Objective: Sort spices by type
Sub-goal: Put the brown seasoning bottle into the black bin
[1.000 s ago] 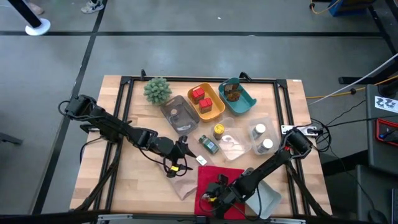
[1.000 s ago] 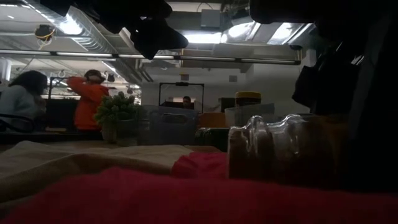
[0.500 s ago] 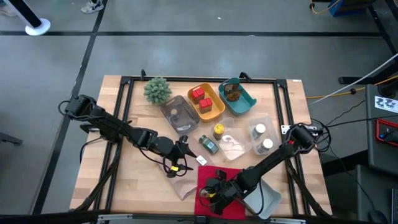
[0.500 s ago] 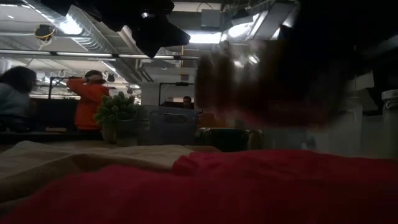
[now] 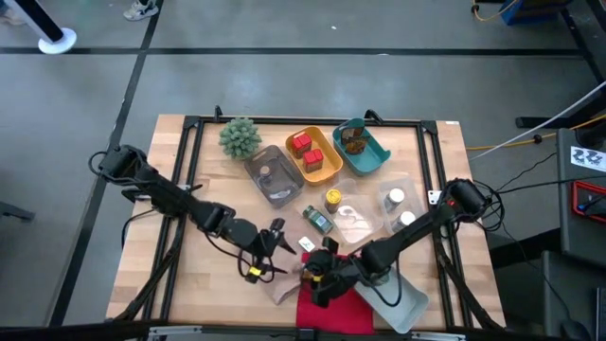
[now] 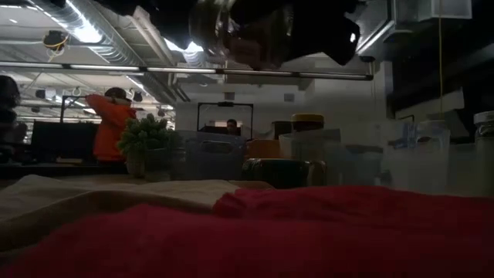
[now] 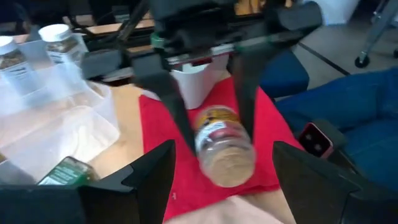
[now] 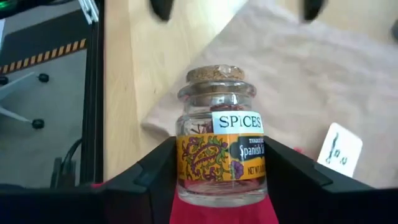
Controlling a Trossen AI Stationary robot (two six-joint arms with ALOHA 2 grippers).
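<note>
**Corked jar lifted above the red cloth**

The right gripper (image 5: 320,278) held a corked glass jar (image 8: 219,140) between its two fingers, the jar clear of the red cloth (image 5: 333,305) and just above that cloth's far edge. In the right wrist view the jar bore a label reading "SPICES". The left gripper (image 5: 268,256) hung beside the cloth with its fingers spread wide and nothing between them; it faced the jar from close by, leaving little room between the two arms.

Beyond the cloth lay a green-capped jar (image 5: 317,220) on its side and stood a yellow-capped jar (image 5: 333,199). Farther off lay a grey tray (image 5: 271,176), an orange tray (image 5: 322,169) holding two red tins (image 5: 306,151), and a teal tray (image 5: 373,156) holding a brown jar (image 5: 354,144). Two white-capped jars (image 5: 400,208) stood in a clear tray (image 5: 415,189) to the cloth's far right. A beige cloth (image 5: 281,287) lay partly under the red one, and a spiky green plant (image 5: 240,136) stood at the far corner.
</note>
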